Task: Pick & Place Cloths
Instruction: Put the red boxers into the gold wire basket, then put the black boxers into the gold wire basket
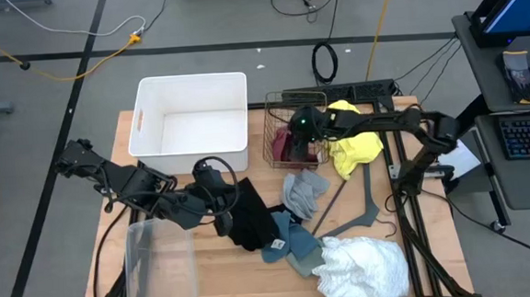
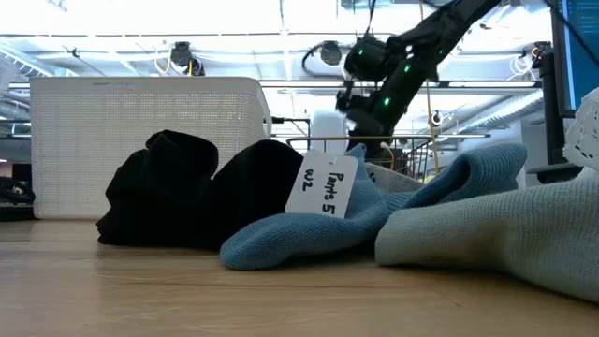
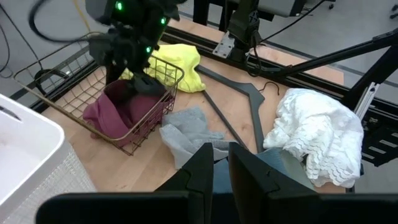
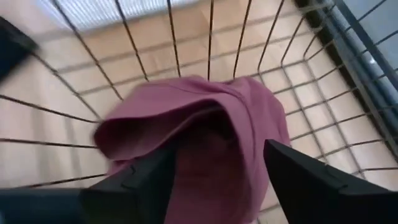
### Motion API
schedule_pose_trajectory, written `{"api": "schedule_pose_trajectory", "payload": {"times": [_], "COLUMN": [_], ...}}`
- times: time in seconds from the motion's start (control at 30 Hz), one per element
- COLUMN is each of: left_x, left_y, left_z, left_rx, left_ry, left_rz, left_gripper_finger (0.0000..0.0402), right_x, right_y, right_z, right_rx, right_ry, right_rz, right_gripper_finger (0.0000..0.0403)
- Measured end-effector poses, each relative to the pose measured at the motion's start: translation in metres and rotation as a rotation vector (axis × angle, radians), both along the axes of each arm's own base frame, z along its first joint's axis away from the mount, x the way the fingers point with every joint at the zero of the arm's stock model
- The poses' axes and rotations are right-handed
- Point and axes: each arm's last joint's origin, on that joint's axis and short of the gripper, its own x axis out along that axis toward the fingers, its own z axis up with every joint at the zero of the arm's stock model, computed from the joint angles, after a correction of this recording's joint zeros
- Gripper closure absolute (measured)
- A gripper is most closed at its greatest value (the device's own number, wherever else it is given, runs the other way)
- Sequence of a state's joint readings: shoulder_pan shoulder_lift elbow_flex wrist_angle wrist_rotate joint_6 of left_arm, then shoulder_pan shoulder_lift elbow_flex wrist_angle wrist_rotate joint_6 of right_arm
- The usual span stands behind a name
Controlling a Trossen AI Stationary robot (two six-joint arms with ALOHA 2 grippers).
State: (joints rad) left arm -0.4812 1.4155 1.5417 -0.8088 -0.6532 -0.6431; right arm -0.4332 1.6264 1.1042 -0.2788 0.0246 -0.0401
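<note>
The maroon cloth (image 4: 205,130) lies bunched in the wire basket (image 1: 293,119). My right gripper (image 4: 217,149) is open and reaches down into the basket, one finger on each side of the cloth's raised fold. My left gripper (image 3: 221,165) is shut and hangs above the black cloth (image 1: 251,218), holding nothing. The yellow cloth (image 1: 354,148) lies right of the basket. A grey cloth (image 1: 304,190), blue-grey cloths (image 1: 291,244) and the frilly white cloth (image 1: 362,267) lie spread on the table. My right gripper comes at the maroon cloth from above, pointing down into the basket, with the cloth's raised fold (image 4: 217,118) between its open fingers (image 4: 149,177). I cannot tell whether the fingers touch the cloth. The cloth rests on the basket's bottom.
A white bin (image 1: 192,123) stands at the far side, left of the basket. A clear plastic tub (image 1: 157,266) sits at the near left. A flat grey hanger (image 1: 354,219) lies between the cloths. A paper tag (image 2: 323,184) shows on a blue-grey cloth. Cables lie behind the basket.
</note>
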Motion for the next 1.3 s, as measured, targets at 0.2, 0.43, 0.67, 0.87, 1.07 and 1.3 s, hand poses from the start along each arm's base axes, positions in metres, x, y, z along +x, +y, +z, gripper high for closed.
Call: {"api": "schedule_pose_trajectory", "payload": {"times": [0.2,0.43,0.67,0.87,1.07,1.3], "left_x": [0.000,0.000,0.000,0.001,0.007,0.034], "left_y": [0.000,-0.001,-0.001,-0.001,-0.006,-0.028], "left_z": [0.000,0.000,0.000,0.001,0.002,-0.026], "left_rx": [0.004,-0.012,-0.017,-0.031,-0.083,-0.081], "left_ry": [-0.003,0.003,0.001,-0.014,-0.036,0.067], "left_rz": [-0.004,-0.021,-0.021,-0.018,-0.076,-0.223], "left_gripper_finger": [0.0350,0.0350,0.0350,0.0350,0.0350,0.0350], "right_x": [-0.019,-0.039,-0.060,-0.081,-0.100,-0.118], "right_y": [0.005,0.028,0.066,0.099,0.121,0.135], "right_z": [0.030,0.075,0.115,0.135,0.150,0.163], "right_rx": [0.047,0.014,-0.062,-0.081,-0.069,-0.073], "right_ry": [-0.064,-0.206,-0.332,-0.388,-0.458,-0.534], "right_rz": [0.024,0.114,0.244,0.365,0.438,0.499], "right_gripper_finger": [0.0155,0.0166,0.0190,0.0254,0.0356,0.0392]}}
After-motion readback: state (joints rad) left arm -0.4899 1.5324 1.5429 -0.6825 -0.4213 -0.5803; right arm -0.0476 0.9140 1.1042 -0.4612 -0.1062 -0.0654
